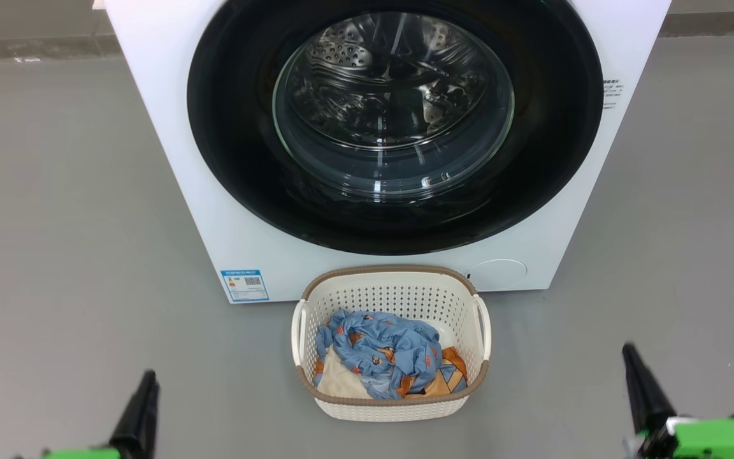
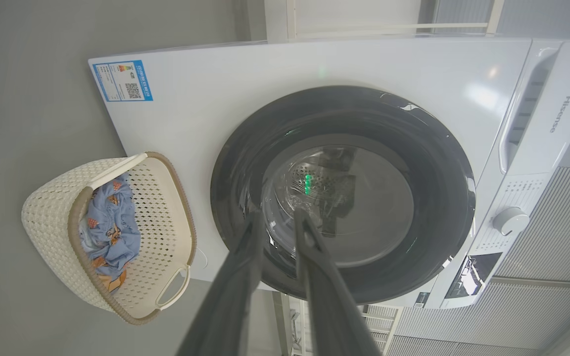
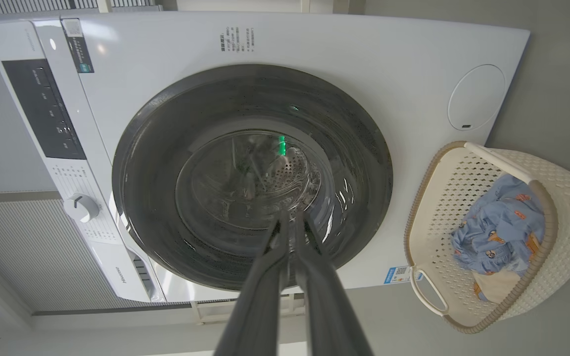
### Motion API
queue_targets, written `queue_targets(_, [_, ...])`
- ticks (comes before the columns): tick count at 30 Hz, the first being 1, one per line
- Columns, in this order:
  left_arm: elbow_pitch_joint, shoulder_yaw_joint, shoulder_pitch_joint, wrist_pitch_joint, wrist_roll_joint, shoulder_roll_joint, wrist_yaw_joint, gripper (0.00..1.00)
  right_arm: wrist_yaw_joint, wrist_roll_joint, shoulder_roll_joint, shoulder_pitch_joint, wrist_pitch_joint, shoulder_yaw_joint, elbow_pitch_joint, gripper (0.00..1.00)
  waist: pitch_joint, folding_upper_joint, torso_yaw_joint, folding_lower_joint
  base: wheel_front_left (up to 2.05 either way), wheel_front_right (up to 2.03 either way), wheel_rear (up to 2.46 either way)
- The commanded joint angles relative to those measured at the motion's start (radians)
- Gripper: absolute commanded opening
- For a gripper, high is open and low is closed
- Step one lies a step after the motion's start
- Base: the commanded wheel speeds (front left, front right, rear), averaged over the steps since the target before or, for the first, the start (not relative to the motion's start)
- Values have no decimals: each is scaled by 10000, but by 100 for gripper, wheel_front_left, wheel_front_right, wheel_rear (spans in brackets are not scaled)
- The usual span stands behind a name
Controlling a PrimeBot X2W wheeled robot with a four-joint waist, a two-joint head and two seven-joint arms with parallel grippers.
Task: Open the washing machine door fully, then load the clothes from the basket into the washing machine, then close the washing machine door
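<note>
The left tool (image 2: 276, 217), at seven o'clock in the head view, has its fingers (image 2: 243, 262) a narrow gap apart and holds nothing. The right tool (image 3: 290, 220), at five o'clock, is closed and empty. Between them, at six o'clock, the basket (image 1: 392, 275) stands on the floor (image 1: 55, 255) holding the clothes (image 1: 380, 350) (blue print over cream). Beyond it at twelve o'clock, the washing machine door (image 1: 233, 140) sits shut on the washing machine (image 1: 163, 127).

Smooth grey floor (image 1: 55, 191), darker strip (image 1: 35, 46) along the wall foot, ribbed grey wall panel (image 2: 562, 222)
</note>
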Motion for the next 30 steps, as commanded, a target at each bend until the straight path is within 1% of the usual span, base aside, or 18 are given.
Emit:
queue_targets(1, [31,-9,22,-4,1,-11,2,100,0,2,8,16,-2,-1,33,100,1,0,0,0,0,0,0])
queue_targets(5, [170,-100,183,-74,38,-101,0,100,0,-8,61,154,-68,23,175,100,25,0,-3,2,0,0,0])
queue_targets(9, [110,-191,189,-192,97,-92,-3,100,1,-42,56,191,-185,69,90,100,-5,0,0,23,0,0,0])
queue_targets(14, [19,-293,218,-340,211,-80,-6,100,1,-153,43,255,-334,142,-48,100,13,0,5,2,0,0,0])
queue_targets(21, [-117,-367,217,-546,595,-63,-11,100,2,-613,-7,298,-540,215,-297,100,28,0,6,1,0,0,0])
queue_targets(30, [-322,-455,198,-811,1574,-42,-18,100,3,-1662,-120,328,-803,349,-687,100,44,0,9,1,0,0,0])
